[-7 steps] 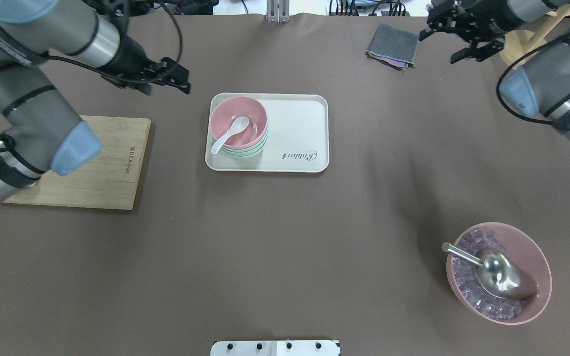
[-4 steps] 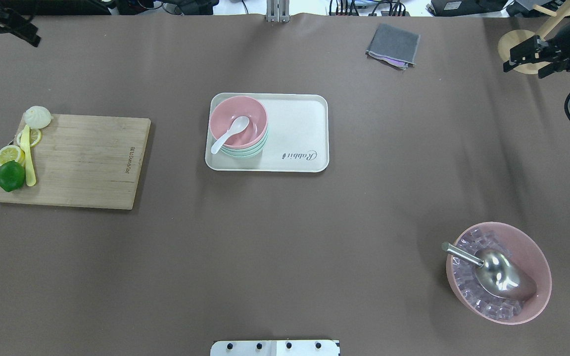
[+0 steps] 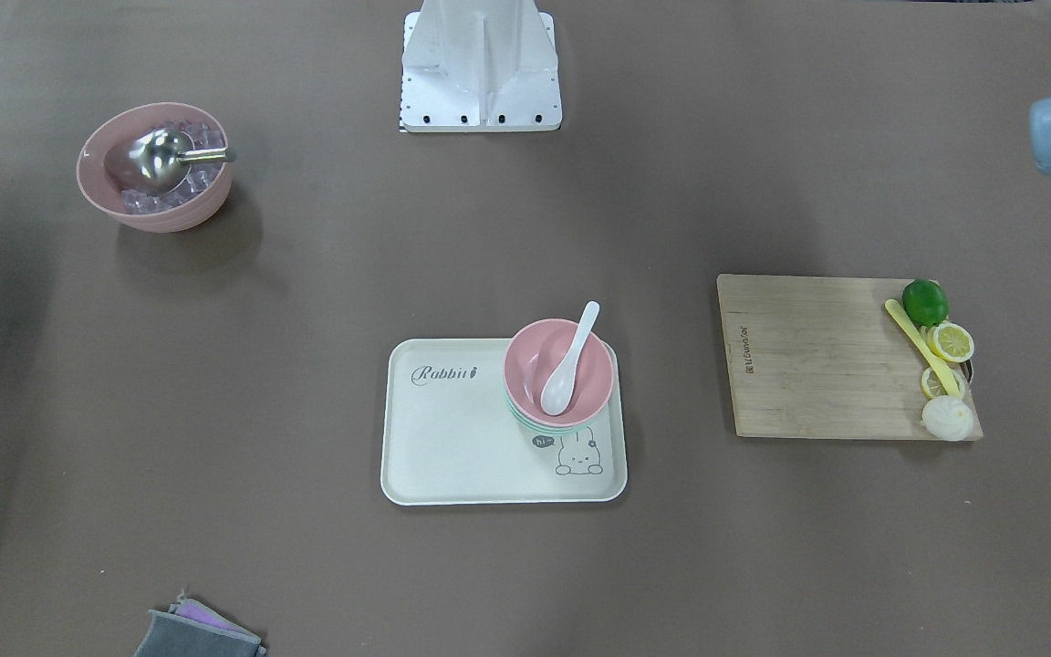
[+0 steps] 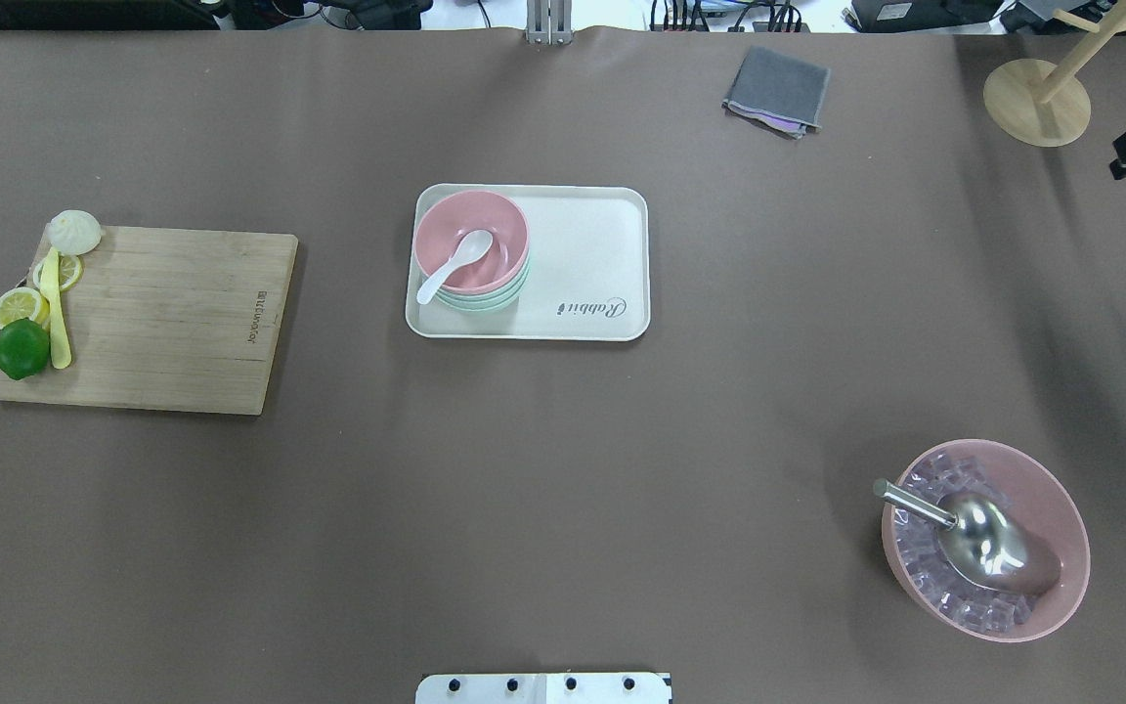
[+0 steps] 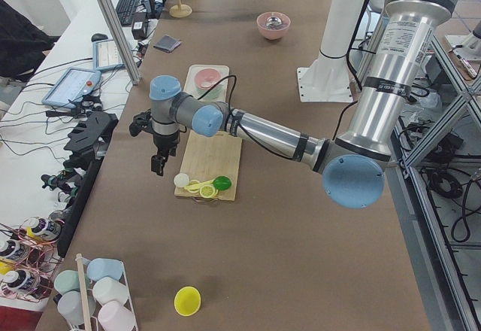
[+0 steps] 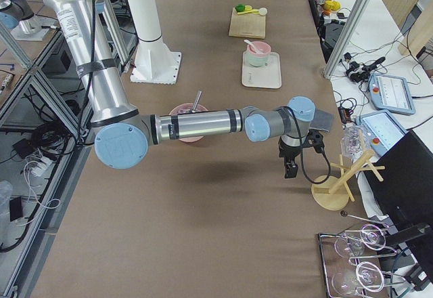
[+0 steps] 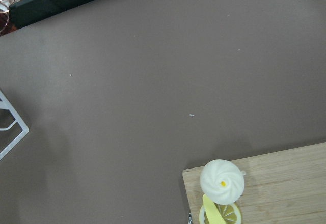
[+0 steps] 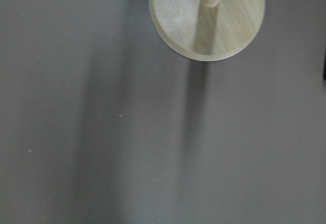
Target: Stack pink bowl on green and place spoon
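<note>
**Both arms pull back; stack looks finished**

A second ago both arms reached over the bench [image 4: 563,469]; now they have swung out to its ends. The left tool [image 5: 158,162] hangs beyond the cutting board [image 4: 172,313], the right tool [image 6: 291,168] beside the wooden stand [image 4: 1037,98]. Both carry nothing, and their jaws are spread wide.

The pink bowl [image 4: 470,230] sits nested on the green bowl [image 4: 485,301] at one end of the tray [image 4: 592,254]. The white spoon [image 4: 455,264] lies inside it, handle over the rim. None of these has shifted. The retreat suggests the task is complete.
</note>
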